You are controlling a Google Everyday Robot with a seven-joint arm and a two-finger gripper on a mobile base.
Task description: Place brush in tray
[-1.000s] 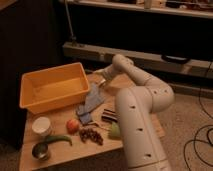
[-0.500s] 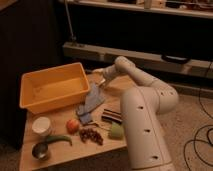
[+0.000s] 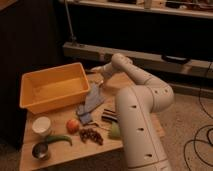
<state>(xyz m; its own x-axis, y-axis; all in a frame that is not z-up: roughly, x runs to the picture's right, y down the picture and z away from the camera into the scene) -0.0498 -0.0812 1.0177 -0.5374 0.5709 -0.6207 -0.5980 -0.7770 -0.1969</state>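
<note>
Front edge: a small metal cup (image 3: 40, 150) and a curved green pepper (image 3: 59, 138) sit nearest on the pale wooden table (image 3: 80, 152). Just behind them are a white ceramic cup (image 3: 41, 125), a red apple (image 3: 73, 125) and a dark bunch of grapes (image 3: 91, 135).
Brush: what I take to be the dark stubby brush (image 3: 109, 116) lies on the table against the robot's white column, beside a pale green fruit (image 3: 115, 131). It is well apart from the tray and has not moved over the last second.
Cloth: a crumpled grey-blue towel (image 3: 92, 99) lies between the brush and the tray's near right corner, also unmoved.
Arm pose: the white jointed arm (image 3: 145, 87) rises from the column at front right, bulges out to the right, then folds back left and down. The elbow has swung slightly back inward.
Gripper: the gripper (image 3: 98, 76) has stayed just beside the tray's right corner, above the towel's far end. The claw is wide open and holding nothing.
Tray: the orange plastic tray (image 3: 30, 95) sits at the table's far left, with nothing visible inside.
Meaning: the arm is repositioning rather than carrying. The brush probably has yet to be picked up, so the task looks to be at an early stage.
</note>
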